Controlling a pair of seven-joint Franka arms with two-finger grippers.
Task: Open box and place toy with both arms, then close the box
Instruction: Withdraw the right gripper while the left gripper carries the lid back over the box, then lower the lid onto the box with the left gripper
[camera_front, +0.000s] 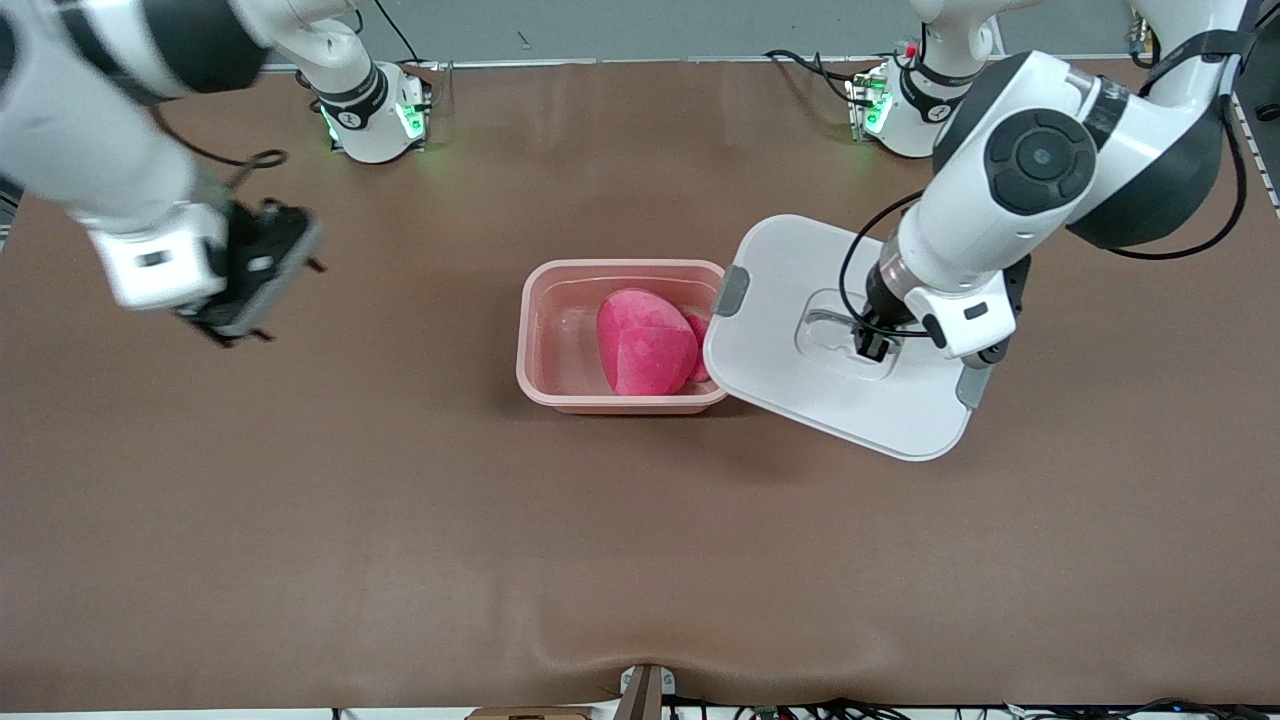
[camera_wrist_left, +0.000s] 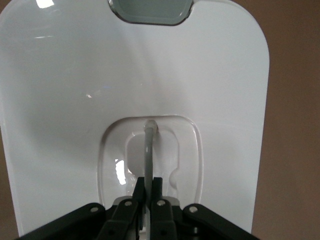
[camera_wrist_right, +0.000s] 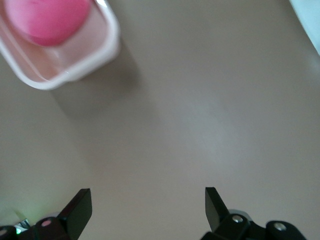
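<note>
1 toy (camera_front: 645, 342) in 1 box (camera_front: 560, 300); left hand (camera_front: 873, 345) pinching lid (camera_front: 780, 350) handle (camera_wrist_left: 148, 150); right hand (camera_front: 250, 285) spread.

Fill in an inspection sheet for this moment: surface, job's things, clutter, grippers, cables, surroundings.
Surface: brown table, a ripple at its near edge.
Job's things: toy in the open box; lid held at the box's left-arm end, overlapping its rim.
Clutter: nothing seen.
Grippers: left gripper shut on the lid's handle; right gripper open, moving over the right arm's end.
Cables: black leads along both arms.
Surroundings: grey floor, green-lit arm bases.
</note>
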